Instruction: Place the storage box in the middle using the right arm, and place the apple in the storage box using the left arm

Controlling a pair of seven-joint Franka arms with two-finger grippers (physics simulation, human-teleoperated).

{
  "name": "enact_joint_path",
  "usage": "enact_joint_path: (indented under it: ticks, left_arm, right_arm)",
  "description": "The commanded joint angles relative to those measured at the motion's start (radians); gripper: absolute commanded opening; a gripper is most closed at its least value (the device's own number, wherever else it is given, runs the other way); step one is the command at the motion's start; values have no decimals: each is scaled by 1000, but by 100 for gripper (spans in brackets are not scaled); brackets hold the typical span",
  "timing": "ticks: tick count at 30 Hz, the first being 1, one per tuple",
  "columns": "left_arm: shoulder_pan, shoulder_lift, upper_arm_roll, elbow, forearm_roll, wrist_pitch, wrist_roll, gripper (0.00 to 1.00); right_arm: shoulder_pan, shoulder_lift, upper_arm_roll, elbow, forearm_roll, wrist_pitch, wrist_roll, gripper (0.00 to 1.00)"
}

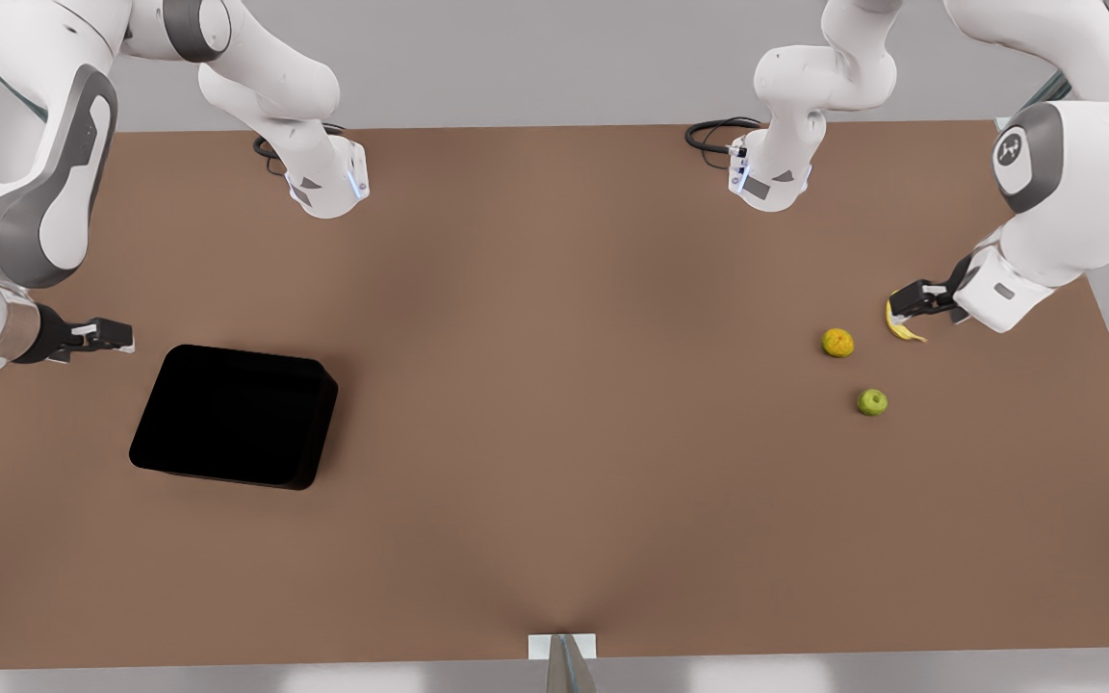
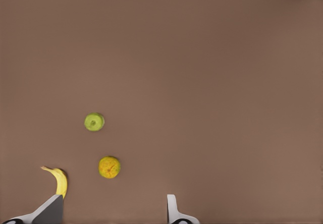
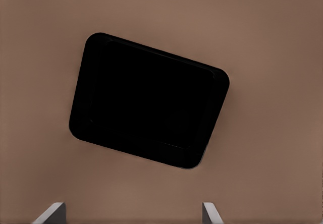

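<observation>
The storage box (image 1: 234,417) sits on the brown table (image 1: 554,481) toward the front view's left, well off centre, turned at a slant to the table edges; its interior reads as uniform glossy black and nothing is seen inside it. In the right wrist view the storage box (image 3: 149,113) lies flat and apart from the two pale fingertips (image 3: 50,213) at the frame edge, which stand wide apart with nothing between them. The right gripper (image 1: 107,335) hangs just beside the box's near corner at the front view's left, not touching it. The apple (image 1: 871,401) rests on the table at the front view's right, far from the box, near a mottled yellow-orange fruit (image 1: 838,342) and a banana (image 1: 902,325); the three lie separately. The left gripper (image 1: 909,298) hovers directly by the banana; contact cannot be determined. In the left wrist view the apple (image 2: 94,121) and the mottled fruit (image 2: 109,167) are clear of the fingers (image 2: 174,211), and the banana's lower end meets the left one in the picture; the fingers are spread wide and hold nothing.
</observation>
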Motion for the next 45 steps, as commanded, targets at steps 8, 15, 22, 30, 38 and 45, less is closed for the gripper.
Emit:
enact_joint_path:
  ticks: [8, 15, 22, 30, 38, 45]
  left_arm:
    - [9, 81, 82, 24, -109, -52, -158, 100]
    - [12, 341, 270, 10, -780, 34, -931, 100]
    - [75, 363, 272, -165, -1117, 131, -937, 100]
    - [113, 378, 296, -265, -1138, -58, -798, 100]
    - [126, 513, 335, -262, -1129, 28, -675, 100]
    - [127, 593, 359, -262, -1150, 81, -637, 100]
  right_arm:
    - [-11, 37, -51, -324, -34, 269, 175, 100]
    - [-51, 57, -146, -576, -6, 672, 140, 100]
    - [-51, 89, -169, -663, 38, 818, 107, 100]
    - [-41, 186, -184, -656, 40, 852, 110, 100]
    - [-41, 201, -184, -662, 52, 819, 104, 49]
    - [-40, 216, -184, -654, 52, 824, 106, 31]
